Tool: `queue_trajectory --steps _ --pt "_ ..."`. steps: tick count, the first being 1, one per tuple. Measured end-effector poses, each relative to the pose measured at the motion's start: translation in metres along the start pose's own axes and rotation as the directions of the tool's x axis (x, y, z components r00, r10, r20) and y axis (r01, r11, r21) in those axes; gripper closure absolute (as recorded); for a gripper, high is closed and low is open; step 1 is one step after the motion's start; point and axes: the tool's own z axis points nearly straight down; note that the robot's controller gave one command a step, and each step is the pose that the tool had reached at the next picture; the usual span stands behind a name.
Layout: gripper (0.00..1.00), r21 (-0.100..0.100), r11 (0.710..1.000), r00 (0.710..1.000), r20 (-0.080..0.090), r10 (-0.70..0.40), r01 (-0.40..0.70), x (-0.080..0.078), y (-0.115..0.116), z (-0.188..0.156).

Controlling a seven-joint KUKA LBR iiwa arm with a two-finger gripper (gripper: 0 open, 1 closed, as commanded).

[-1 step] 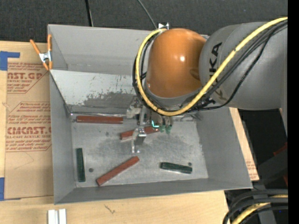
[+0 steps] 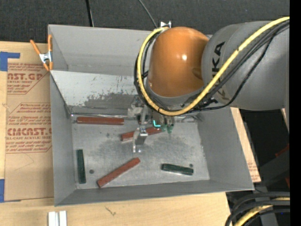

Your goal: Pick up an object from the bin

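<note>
Claw (image 2: 139, 141) low at bin (image 2: 94, 46) ctr, directly over short red stick (image 2: 127, 136). Stick lying approx left-right, slight tilt, one end poking out left of claw. Can't tell claw opening, nor whether anything gripped. Prob needs closing across stick's width.

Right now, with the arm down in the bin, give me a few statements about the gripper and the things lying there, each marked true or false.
1. The gripper is over a short red-brown stick in the middle of the grey metal bin. True.
2. A dark green stick lies beside the bin's left wall. True.
3. The bin holds only one green stick. False: a second dark green stick lies at the front right.
4. The long red-brown stick at the front rests on a green one. False: it lies alone on the floor.
5. Another red-brown stick lies at the back left. True.
</note>
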Motion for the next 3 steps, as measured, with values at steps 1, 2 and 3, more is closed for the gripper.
queue_trajectory --steps 1,2,3 --pt "0.00 -0.001 1.000 1.000 0.008 -0.024 0.024 0.004 0.003 0.040" --pt "0.00 0.001 0.994 0.994 0.000 -0.109 0.109 0.047 -0.022 0.099" --pt "1.00 -0.002 0.991 0.991 0.014 -0.135 0.135 0.030 0.002 0.158"
